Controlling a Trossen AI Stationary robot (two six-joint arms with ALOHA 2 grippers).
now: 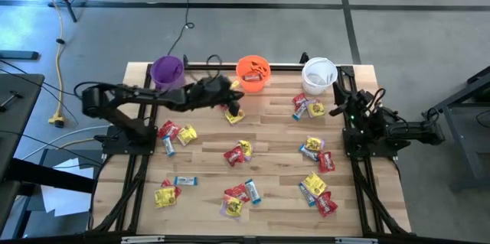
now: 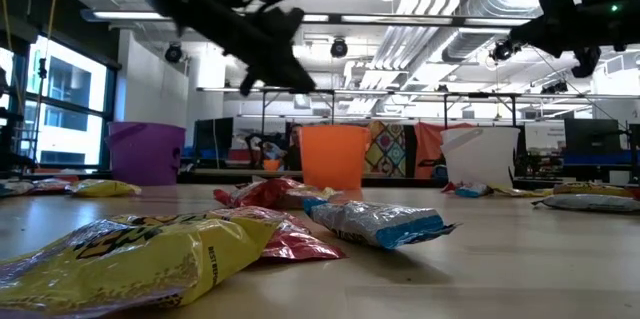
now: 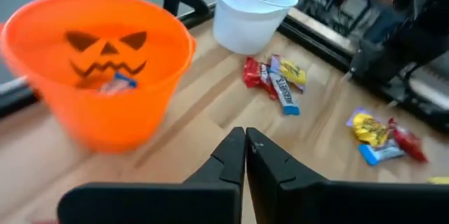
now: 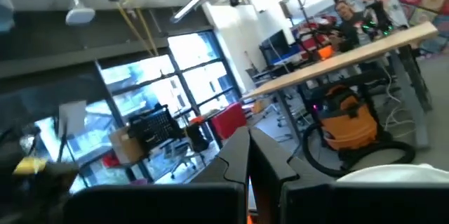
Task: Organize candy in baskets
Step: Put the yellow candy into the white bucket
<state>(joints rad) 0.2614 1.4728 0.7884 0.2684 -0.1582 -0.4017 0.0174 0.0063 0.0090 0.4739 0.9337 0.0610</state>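
Three baskets stand along the table's far edge: purple, orange with a dark face and white. A blue-and-white candy lies inside the orange one. Candy in red, yellow and blue-and-white wrappers lies in small heaps on the wood. My left gripper hangs shut and empty above the table, just near of the orange basket, over a yellow candy. My right gripper is shut and empty, raised beside the white basket and pointing up into the room.
More candy heaps lie near the front edge and at the left. In the low view, yellow, red and blue packets lie close to the camera. The right arm is folded at the table's right edge.
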